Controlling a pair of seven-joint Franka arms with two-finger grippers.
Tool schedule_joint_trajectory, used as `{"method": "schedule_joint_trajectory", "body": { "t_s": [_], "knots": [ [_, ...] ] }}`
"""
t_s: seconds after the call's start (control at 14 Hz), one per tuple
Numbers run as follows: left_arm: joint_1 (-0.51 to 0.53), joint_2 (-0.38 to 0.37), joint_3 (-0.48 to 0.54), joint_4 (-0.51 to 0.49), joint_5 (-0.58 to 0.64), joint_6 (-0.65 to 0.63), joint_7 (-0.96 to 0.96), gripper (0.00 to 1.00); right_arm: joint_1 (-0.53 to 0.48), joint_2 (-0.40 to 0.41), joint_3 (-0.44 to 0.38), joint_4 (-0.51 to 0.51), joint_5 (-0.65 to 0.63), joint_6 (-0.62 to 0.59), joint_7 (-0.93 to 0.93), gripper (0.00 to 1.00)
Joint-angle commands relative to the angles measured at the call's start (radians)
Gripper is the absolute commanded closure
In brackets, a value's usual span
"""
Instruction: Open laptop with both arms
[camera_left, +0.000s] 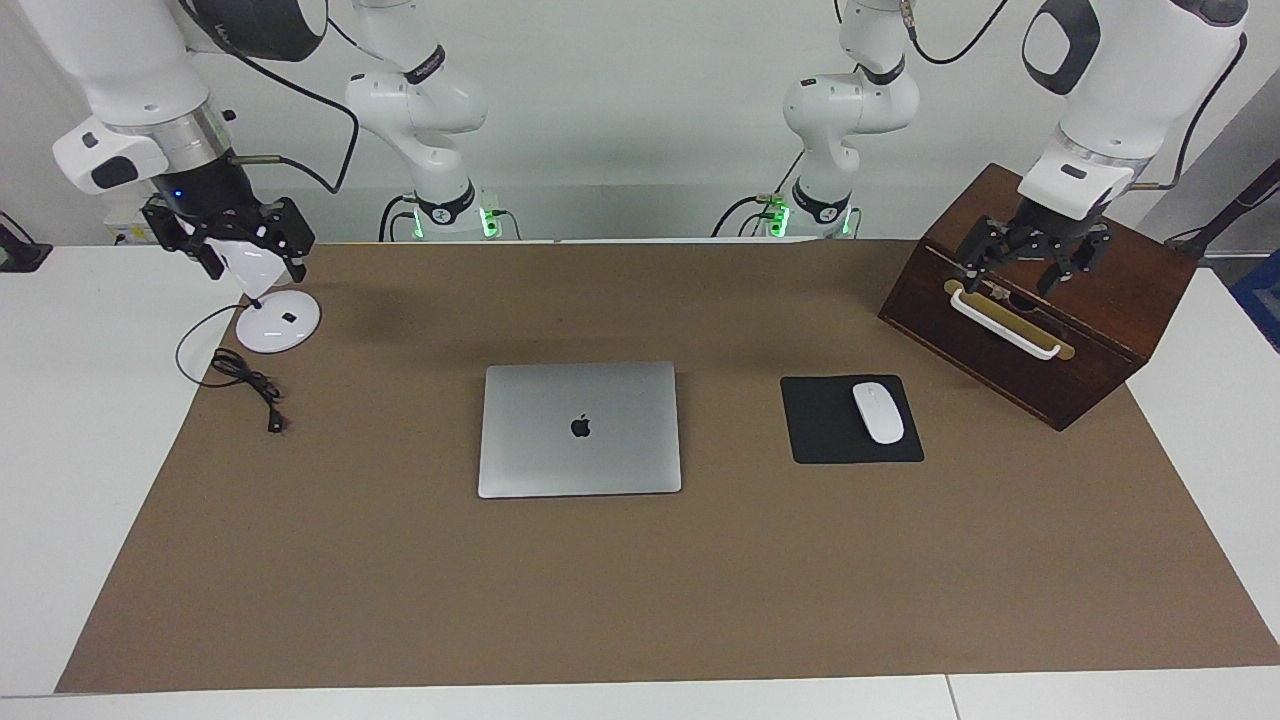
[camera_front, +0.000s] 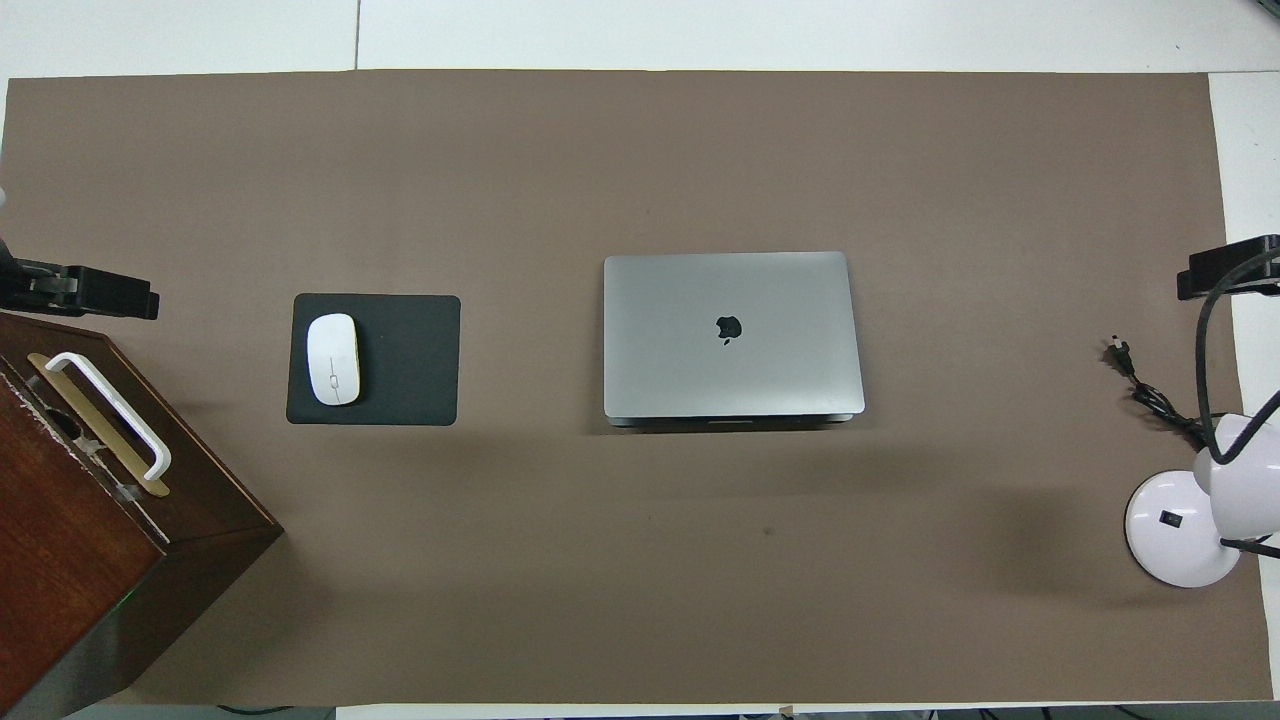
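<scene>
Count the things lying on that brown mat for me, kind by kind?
Laptop: 1
Mouse pad: 1
Computer mouse: 1
Wooden box: 1
Desk lamp: 1
Total: 5

Overhead: wooden box (camera_front: 90, 560) cropped at frame edge, lamp (camera_front: 1200, 520) partly cut off too. Both arms mostly out of frame (only black tips showed). Right gripper (camera_left: 245, 255) fingers unreadable against lamp head.
</scene>
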Motion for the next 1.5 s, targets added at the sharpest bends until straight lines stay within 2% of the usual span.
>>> {"method": "schedule_joint_trajectory", "body": {
  "t_s": [0.0, 0.43, 0.64, 1.07, 1.14, 1.29, 1.36, 1.43],
  "knots": [
    [0.001, -0.006, -0.004, -0.013, 0.017, 0.015, 0.003, 0.0, -0.012, -0.001, 0.009, -0.011, 0.015, 0.013, -0.027, 0.0],
    [-0.004, -0.008, -0.004, -0.013, 0.018, 0.014, 0.003, 0.0, -0.021, -0.011, 0.009, -0.013, 0.013, 0.015, -0.061, 0.0],
    [-0.008, -0.008, -0.004, -0.011, 0.018, -0.002, 0.003, 0.0, -0.056, -0.012, 0.003, -0.01, 0.109, 0.002, -0.058, 0.0],
    [-0.008, -0.006, -0.008, -0.011, 0.018, 0.017, -0.001, 0.0, -0.068, -0.014, 0.003, -0.033, 0.114, 0.033, -0.078, 0.0],
    [-0.005, -0.008, -0.008, -0.013, 0.017, 0.02, -0.002, 0.07, -0.067, -0.015, 0.004, -0.063, 0.125, 0.074, -0.073, 0.0],
    [0.002, -0.006, -0.008, -0.013, 0.017, 0.036, -0.002, 0.58, -0.064, -0.04, 0.006, -0.155, 0.152, 0.201, -0.069, 0.0],
    [0.005, -0.005, -0.008, -0.013, 0.015, 0.038, -0.002, 0.92, -0.064, -0.049, 0.007, -0.198, 0.183, 0.261, -0.063, 0.0],
    [0.005, -0.005, -0.006, -0.013, 0.014, 0.044, -0.004, 1.0, -0.062, -0.051, 0.01, -0.229, 0.205, 0.307, -0.059, 0.0]
  ]
}}
